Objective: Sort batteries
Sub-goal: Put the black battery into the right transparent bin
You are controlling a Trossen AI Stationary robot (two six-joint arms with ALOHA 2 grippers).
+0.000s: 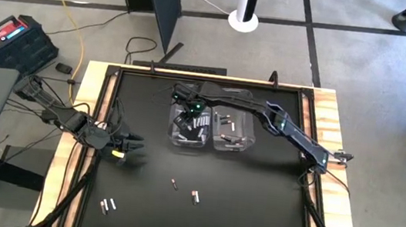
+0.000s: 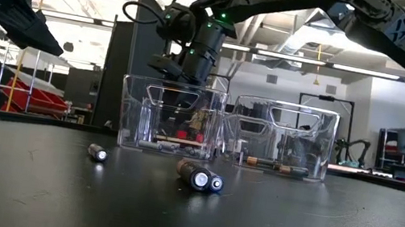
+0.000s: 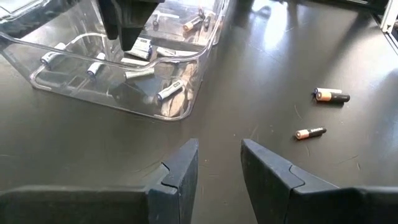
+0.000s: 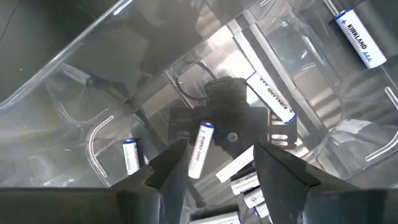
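My right gripper (image 1: 188, 110) hangs open over the left clear bin (image 1: 187, 136), pointing down into it (image 4: 221, 152). A silvery-white battery (image 4: 199, 149) shows close beside one of its fingers, above several more silvery-white batteries (image 3: 140, 73) on the bin floor. The right bin (image 1: 233, 131) holds dark, copper-toned batteries (image 2: 272, 165). My left gripper (image 1: 130, 151) is open (image 3: 219, 149) and empty, raised above the table near its left edge. Loose batteries lie flat on the table (image 1: 174, 184) (image 1: 195, 198) (image 1: 106, 205). My right gripper is open, and a silvery-white battery (image 4: 200, 140) lies lengthwise next to one finger (image 4: 174, 168). I cannot tell whether that finger touches it.
The two bins stand side by side at the table's middle (image 2: 225, 125). The black table (image 1: 269, 207) has wooden strips along its left and right sides. Two copper-ended batteries (image 3: 331, 96) (image 3: 310, 132) lie on the table near the bins. Cables and a case lie on the floor beyond.
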